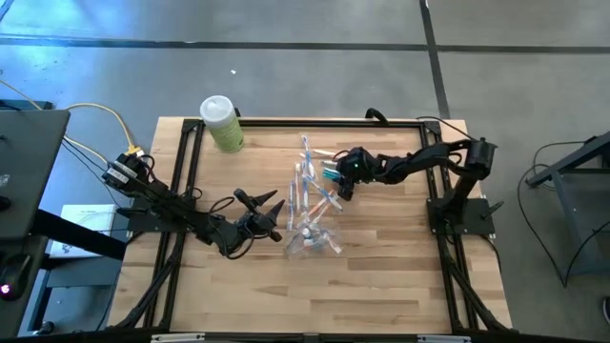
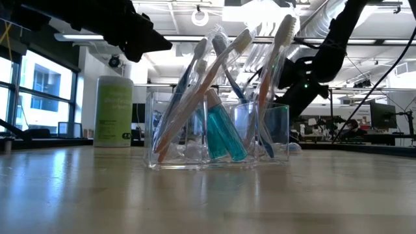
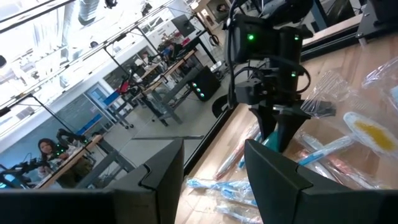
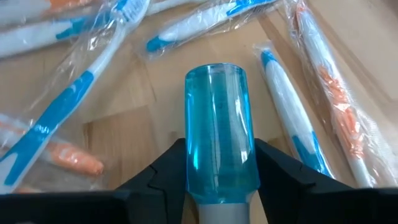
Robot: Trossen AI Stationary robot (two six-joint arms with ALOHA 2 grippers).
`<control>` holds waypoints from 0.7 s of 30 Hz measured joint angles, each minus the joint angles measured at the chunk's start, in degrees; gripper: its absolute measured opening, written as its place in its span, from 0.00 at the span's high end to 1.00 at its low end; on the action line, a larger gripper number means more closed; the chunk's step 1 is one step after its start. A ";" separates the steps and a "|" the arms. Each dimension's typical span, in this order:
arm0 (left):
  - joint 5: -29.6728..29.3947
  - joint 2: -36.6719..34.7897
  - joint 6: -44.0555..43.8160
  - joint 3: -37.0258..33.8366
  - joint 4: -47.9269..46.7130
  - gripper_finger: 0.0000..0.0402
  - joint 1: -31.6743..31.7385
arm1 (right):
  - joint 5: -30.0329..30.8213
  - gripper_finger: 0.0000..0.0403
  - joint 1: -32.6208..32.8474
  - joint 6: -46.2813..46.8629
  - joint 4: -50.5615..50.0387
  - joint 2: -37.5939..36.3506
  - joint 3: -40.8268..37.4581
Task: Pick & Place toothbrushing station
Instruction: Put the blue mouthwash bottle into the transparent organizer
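While workbenches fill room | wood table (image 1: 381,286) | wrapped toothbrushes (image 4: 62,118) scattered

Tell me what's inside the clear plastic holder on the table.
The clear holder contains several wrapped toothbrushes leaning upright and a teal tube. Their exact count is unclear because they overlap.

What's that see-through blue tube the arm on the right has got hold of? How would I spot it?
Start at the wooden table and follow the right arm inward to its tool. Between its two dark fingers sits a blue tube, above wrapped toothbrushes lying flat on the wood. Unlike those thin white sticks, it is a stubby, round-ended, clear blue cylinder.
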 joint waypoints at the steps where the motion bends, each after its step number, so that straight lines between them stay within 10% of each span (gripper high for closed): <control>1: -0.01 0.01 0.00 0.00 0.00 0.59 0.00 | 1.05 0.64 0.53 -0.13 -0.51 -0.60 -0.03; 21: -0.11 0.01 7.04 0.00 0.23 0.59 -2.82 | 19.80 0.64 22.29 0.93 -12.60 -25.29 -0.07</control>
